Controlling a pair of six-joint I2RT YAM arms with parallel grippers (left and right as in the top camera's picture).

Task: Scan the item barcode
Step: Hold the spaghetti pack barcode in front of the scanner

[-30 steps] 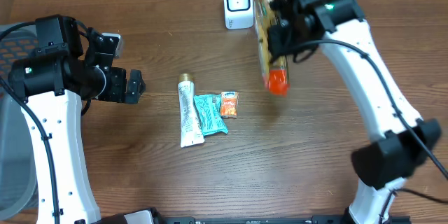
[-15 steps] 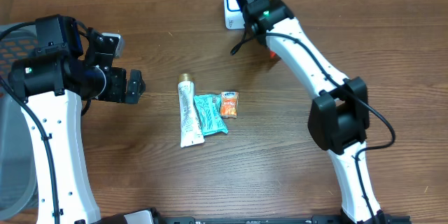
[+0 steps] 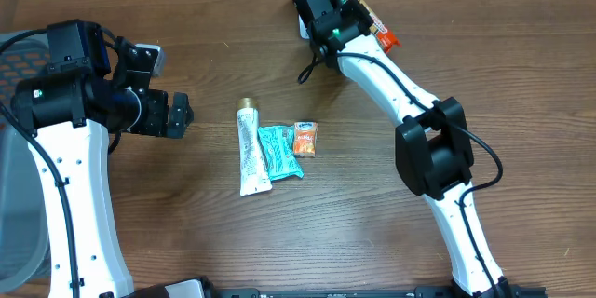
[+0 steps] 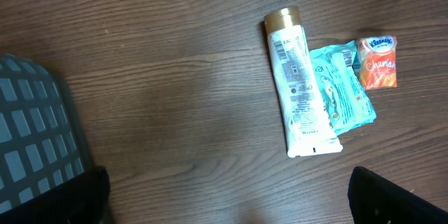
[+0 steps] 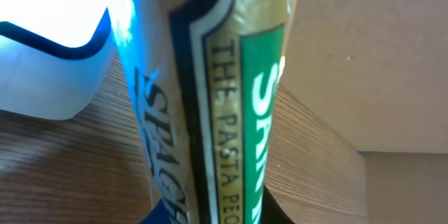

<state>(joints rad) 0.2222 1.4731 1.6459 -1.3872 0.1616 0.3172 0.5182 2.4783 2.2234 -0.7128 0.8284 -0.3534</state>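
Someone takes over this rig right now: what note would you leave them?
Left hand: open, empty, over the table's left side.
Right hand: shut on spaghetti pack, held at the scanner, blue light on it.
Tube, teal packet, orange packet: lying mid-table.
Done: pack brought to scanner.
Left: confirm the scan registered, which cannot be told here; set pack down.

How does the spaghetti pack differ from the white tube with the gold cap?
The spaghetti pack is held up by the right gripper; the white tube lies flat on the table, untouched. The pack shows a green label and an orange end; the tube is white, gold-capped. Both are long and narrow.
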